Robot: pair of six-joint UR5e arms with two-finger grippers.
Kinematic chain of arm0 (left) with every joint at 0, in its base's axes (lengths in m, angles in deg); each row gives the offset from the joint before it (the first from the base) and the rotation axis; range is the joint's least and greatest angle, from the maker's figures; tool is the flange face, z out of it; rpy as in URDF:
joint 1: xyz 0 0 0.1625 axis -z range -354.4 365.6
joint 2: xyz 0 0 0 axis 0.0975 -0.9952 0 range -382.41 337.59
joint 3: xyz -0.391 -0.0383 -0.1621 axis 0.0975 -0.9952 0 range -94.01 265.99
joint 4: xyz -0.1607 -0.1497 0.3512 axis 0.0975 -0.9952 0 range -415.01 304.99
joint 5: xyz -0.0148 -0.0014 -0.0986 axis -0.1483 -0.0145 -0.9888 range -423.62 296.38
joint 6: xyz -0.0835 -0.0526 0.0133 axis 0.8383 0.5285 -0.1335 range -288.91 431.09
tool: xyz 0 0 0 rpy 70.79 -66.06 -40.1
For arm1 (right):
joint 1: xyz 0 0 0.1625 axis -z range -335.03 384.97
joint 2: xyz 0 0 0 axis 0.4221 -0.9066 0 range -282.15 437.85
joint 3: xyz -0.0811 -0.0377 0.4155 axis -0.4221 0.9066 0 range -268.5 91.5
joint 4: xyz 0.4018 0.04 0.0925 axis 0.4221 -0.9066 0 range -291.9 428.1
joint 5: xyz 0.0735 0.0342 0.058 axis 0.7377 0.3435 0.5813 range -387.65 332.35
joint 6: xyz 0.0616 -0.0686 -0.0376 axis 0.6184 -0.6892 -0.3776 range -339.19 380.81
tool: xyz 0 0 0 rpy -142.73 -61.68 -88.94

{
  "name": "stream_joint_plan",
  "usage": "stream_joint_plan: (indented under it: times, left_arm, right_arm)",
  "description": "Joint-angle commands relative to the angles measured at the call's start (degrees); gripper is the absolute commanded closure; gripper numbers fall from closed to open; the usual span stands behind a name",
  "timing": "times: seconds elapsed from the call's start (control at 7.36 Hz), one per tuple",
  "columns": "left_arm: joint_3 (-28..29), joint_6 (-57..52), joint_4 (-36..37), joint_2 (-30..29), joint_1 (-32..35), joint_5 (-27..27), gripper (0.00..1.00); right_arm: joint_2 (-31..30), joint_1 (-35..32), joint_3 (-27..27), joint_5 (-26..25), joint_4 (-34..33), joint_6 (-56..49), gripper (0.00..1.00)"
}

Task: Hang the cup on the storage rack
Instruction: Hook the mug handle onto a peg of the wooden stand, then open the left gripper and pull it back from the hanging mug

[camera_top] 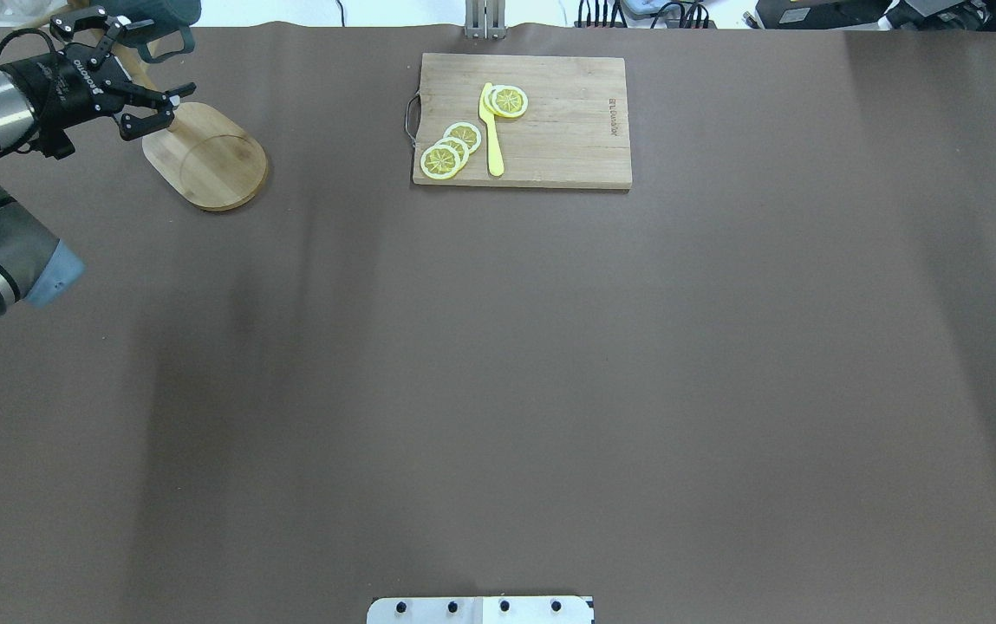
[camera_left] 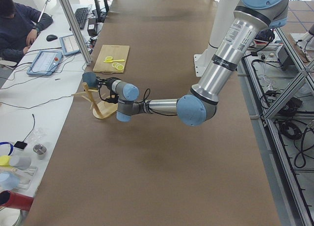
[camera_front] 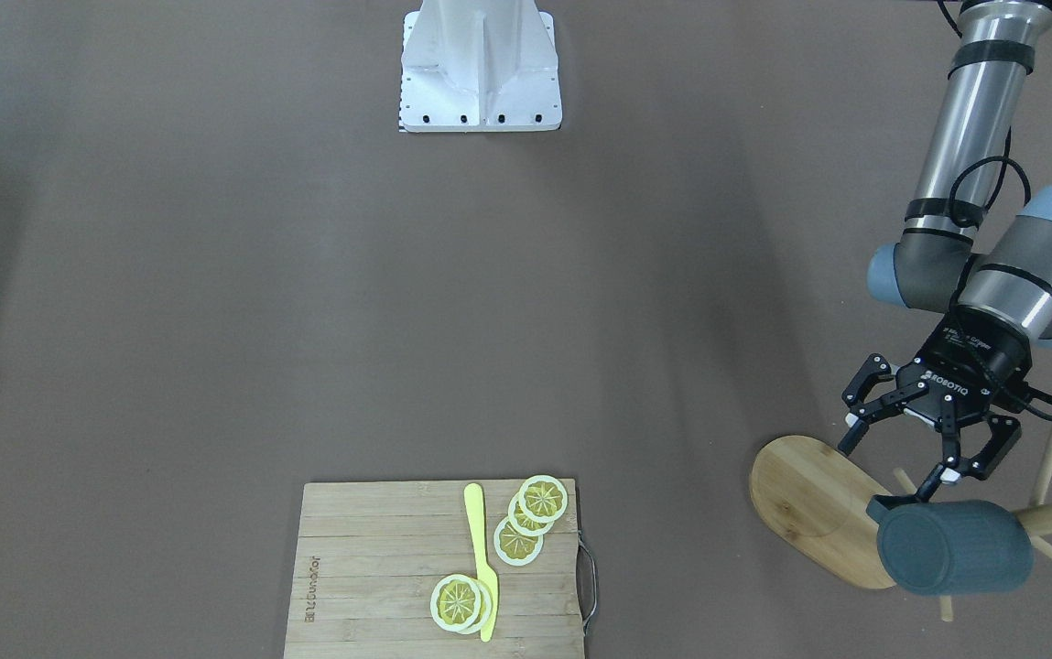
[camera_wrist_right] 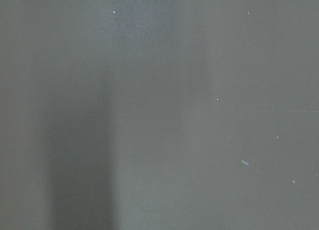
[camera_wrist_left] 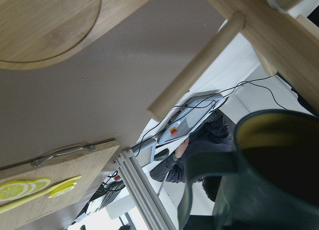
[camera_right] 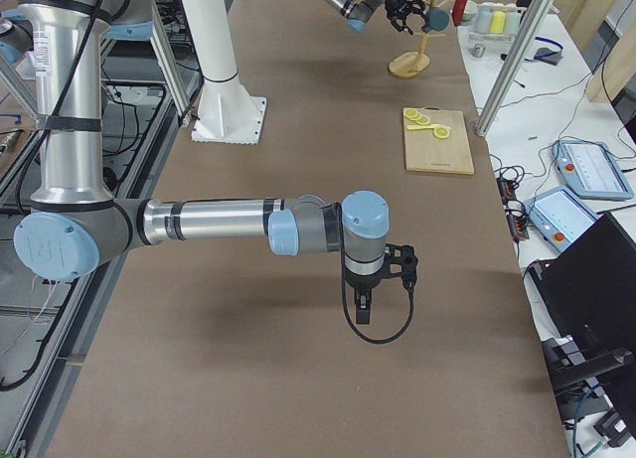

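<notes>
your left gripper [camera_front: 887, 471] has its jaws spread wide with nothing between them. it hangs over the far-left end of the table [camera_top: 498, 390], above the oval base of the storage rack [camera_front: 809, 513]. the cup [camera_front: 956, 549] sits up off the table by the top of the rack's post, tipped on its side, just past the gripper's fingertips. in the front-facing view one fingertip [camera_front: 926, 492] is just beside the cup's handle [camera_wrist_left: 204, 162], and you cannot tell from these views whether they touch, or whether the handle is over a peg. from the left wrist camera the cup fills the lower right, yellow inside showing, with a bare peg [camera_wrist_left: 199, 65] slanting across above it.

your right gripper [camera_right: 364, 314] points down over the table well apart from all this. it shows only in the side view, so whether it is spread or closed cannot be told.

a cutting board [camera_top: 567, 130] with lemon slices [camera_top: 450, 152] and a yellow knife [camera_top: 491, 130] lies near the rack.
</notes>
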Motion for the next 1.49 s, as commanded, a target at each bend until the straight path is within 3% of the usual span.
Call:
stream_joint_plan:
  times: [0.0,0.41,0.68,1.09,1.36]
  left_arm:
    - [-0.6,0.1,-0.1,-0.1,0.2,-0.1,0.01]
    - [-1.2,0.3,-2.9,0.2,0.6,-0.5,0.01]
    - [-8.6,-0.3,-4.7,4.5,0.6,-0.6,0.01]
    - [-18.9,-15.1,-4.7,7.2,1.2,-10.7,0.01]
    - [-22.5,-22.6,-4.5,7.8,1.2,-12.7,0.01]
  right_arm:
    - [0.2,0.0,0.0,0.0,-0.1,0.0,0.00]
    - [0.3,0.1,0.0,0.0,-0.1,0.0,0.00]
    - [0.2,0.0,-0.1,0.0,0.0,0.0,0.00]
    - [0.1,0.0,0.0,0.0,0.0,0.0,0.00]
    - [0.1,0.0,0.0,0.0,-0.1,0.0,0.00]
